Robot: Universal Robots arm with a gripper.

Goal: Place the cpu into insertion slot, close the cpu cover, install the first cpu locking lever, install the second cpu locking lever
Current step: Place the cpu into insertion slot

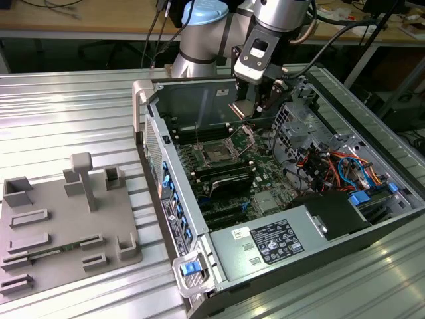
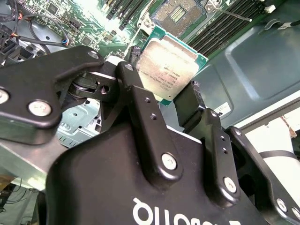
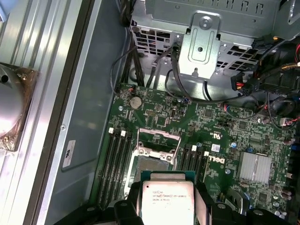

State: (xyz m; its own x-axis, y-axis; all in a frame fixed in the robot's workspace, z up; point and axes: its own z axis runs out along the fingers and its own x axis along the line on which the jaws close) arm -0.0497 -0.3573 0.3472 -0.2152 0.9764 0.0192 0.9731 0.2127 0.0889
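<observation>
— While it is clenched on the cpu point(image 2: 168, 65), where is the gripper point(image 1: 255, 114) seen?
— At the upper middle of the exterior view, raised near the insertion slot point(image 1: 217, 154) (its cpu cover point(image 3: 157, 143) is lifted open).

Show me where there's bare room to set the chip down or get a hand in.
Bare ribbed table lies beyond the grey fixture, at the exterior view's left of the case. Inside, the insertion slot sits open near the cpu held in the jaws, hemmed by memory slots. Cables crowd the exterior view's right.
</observation>
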